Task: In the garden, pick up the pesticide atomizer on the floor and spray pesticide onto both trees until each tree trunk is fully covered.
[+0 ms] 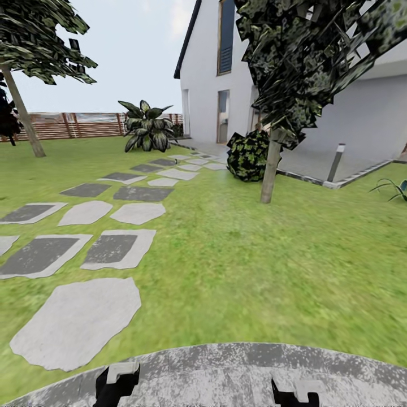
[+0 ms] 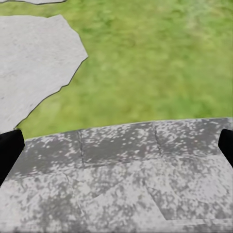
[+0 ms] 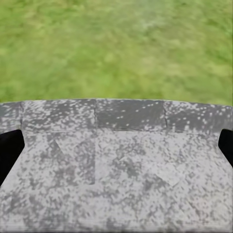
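Observation:
Two trees stand on the green lawn in the head view. One pale trunk (image 1: 22,110) leans at the far left by the fence, and the other trunk (image 1: 270,172) rises right of centre under a dark jagged leaf mass (image 1: 305,62). I cannot make out the pesticide atomizer on the grass. My left gripper (image 1: 117,380) and right gripper (image 1: 295,391) hang low over the grey mottled paving (image 1: 226,367). In the left wrist view the black fingers (image 2: 9,150) stand far apart around nothing. In the right wrist view the fingers (image 3: 9,150) are spread the same way.
Grey stepping stones (image 1: 79,319) run from near left toward the white house (image 1: 362,113). A round bush (image 1: 247,155) sits beside the right trunk. A broad-leaved plant (image 1: 147,127), a slat fence (image 1: 79,125) and a short post (image 1: 336,163) stand further back.

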Controlling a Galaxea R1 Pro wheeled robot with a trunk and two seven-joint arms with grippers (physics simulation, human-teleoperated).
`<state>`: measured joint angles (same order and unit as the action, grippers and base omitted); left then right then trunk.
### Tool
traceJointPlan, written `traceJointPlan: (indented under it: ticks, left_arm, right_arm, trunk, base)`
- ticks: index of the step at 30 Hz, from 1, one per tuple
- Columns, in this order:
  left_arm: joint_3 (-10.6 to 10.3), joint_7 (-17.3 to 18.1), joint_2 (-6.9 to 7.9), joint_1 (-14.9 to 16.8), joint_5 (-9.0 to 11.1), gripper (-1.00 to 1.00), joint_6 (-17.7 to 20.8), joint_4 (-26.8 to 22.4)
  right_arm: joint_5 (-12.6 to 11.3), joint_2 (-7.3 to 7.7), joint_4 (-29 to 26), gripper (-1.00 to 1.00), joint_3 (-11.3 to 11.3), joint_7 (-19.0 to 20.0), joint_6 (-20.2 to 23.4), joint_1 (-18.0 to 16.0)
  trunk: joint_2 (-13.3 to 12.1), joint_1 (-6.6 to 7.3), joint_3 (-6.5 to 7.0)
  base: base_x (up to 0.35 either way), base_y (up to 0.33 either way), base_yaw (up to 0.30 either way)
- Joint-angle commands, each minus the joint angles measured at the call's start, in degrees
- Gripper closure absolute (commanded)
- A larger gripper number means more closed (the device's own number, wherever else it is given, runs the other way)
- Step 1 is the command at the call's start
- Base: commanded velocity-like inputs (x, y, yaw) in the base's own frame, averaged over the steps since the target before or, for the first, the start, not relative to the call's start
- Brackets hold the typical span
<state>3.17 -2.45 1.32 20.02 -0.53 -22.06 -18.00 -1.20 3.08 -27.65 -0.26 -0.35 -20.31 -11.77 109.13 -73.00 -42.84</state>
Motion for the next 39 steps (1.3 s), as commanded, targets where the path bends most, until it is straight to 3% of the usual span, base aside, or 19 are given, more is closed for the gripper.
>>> traceJointPlan:
  ticks: [1,30,39]
  left_arm:
    - [0.00,0.00,0.00,0.01,0.00,-1.00,0.00,0.00]
    - [0.15,-0.01,-0.04,0.28,0.07,-1.00,-0.21,-0.02]
    - [0.24,-0.01,-0.15,0.28,-0.09,-1.00,-0.41,-0.02]
  right_arm:
    - [0.00,0.00,0.01,-1.00,0.00,0.00,0.00,0.00]
    - [0.01,0.00,0.08,-1.00,0.00,0.00,0.00,0.00]
    - [0.04,0.00,0.14,-1.00,0.00,0.00,0.00,0.00]
  trunk:
    - [0.42,-0.23,-0.28]
    - [12.05,-6.60,-8.13]
    - [12.05,-6.60,-8.96]
  base:
    - [0.000,0.000,0.021]
    - [0.000,0.000,0.001]
    - [0.000,0.000,0.000]
